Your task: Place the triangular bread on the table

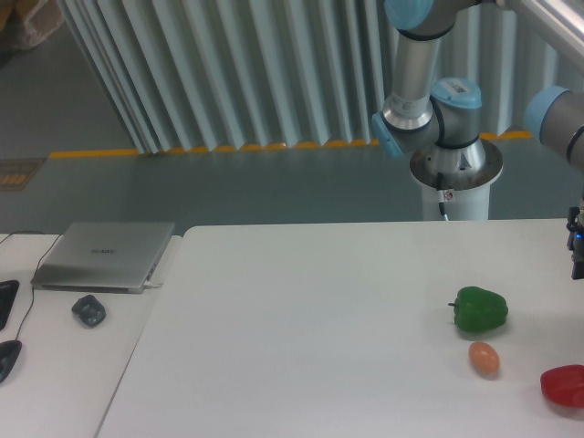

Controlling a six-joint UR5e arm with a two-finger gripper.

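White table (301,338) carried green pepper (480,308), small orange-pink egg (484,358) just below it, red item (564,385) cut by right edge. Bread not visible. Gripper (578,246) barely showed at right edge; finger state: cannot tell. Closed laptop (105,255) sat on side desk (55,365).

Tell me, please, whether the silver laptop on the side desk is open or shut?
Shut: the silver laptop lies flat, lid down, no screen showing.
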